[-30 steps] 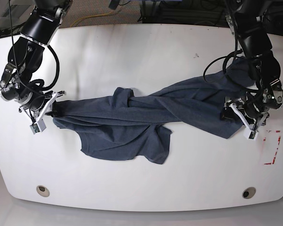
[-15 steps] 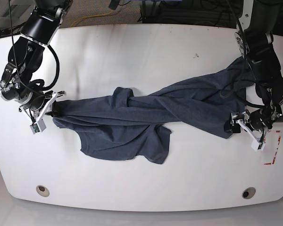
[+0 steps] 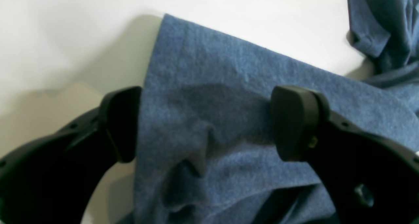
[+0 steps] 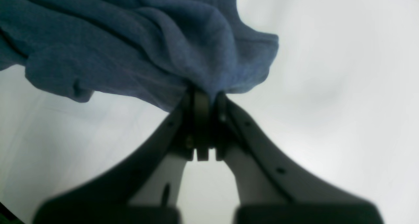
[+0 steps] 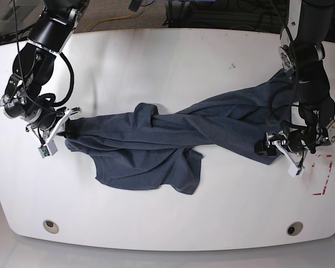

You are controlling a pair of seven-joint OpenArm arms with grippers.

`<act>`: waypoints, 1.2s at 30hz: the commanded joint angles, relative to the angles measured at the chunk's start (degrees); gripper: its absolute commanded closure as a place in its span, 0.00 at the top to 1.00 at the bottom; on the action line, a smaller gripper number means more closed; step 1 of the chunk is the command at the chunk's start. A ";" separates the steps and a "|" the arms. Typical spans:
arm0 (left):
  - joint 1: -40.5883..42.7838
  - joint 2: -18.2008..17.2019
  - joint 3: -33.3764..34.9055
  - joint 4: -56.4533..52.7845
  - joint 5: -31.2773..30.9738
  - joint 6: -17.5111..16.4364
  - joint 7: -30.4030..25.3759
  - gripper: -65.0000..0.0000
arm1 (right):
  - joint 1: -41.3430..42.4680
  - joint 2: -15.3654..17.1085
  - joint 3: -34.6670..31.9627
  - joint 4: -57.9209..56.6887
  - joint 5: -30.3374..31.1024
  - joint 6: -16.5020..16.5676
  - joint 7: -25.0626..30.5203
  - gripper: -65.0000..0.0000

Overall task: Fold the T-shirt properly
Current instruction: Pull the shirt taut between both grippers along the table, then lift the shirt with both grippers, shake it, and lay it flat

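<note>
While the T-shirt [image 5: 173,142] lies twisted across the white surface [image 5: 156,61], you hold only one end of it.

Your right gripper [image 4: 203,96] has its fingers clamped together on a bunched edge at the base view's left end. Your left gripper [image 3: 206,122] straddles the opposite corner with fingers [image 3: 291,119] spread wide, cloth between them, not pinched. Long axis runs gripper to gripper, twisted mid-span, with a flap sagging toward the near edge. Judgement: the left must close before any stretching. Red tape marks [image 5: 322,178] sit beside the left gripper; cables and floor show beyond the far edge.
</note>
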 commanded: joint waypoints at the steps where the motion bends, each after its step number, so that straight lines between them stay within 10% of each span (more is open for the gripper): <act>1: -0.42 -0.48 0.09 0.40 -0.06 -0.23 0.32 0.86 | 1.26 1.00 0.15 1.06 0.71 0.06 1.33 0.00; 11: 0.46 1.37 4.22 0.93 -0.14 -0.23 3.04 0.67 | 1.26 1.00 0.15 1.06 0.71 0.06 1.33 0.00; 21: 0.28 1.28 4.13 1.02 0.12 -0.23 -0.74 0.04 | 1.26 1.00 0.24 1.06 0.71 0.06 1.33 0.00; 36: 8.72 -0.30 10.46 37.32 0.38 1.57 -0.39 0.02 | 8.73 1.44 0.50 1.06 0.62 0.06 1.59 0.00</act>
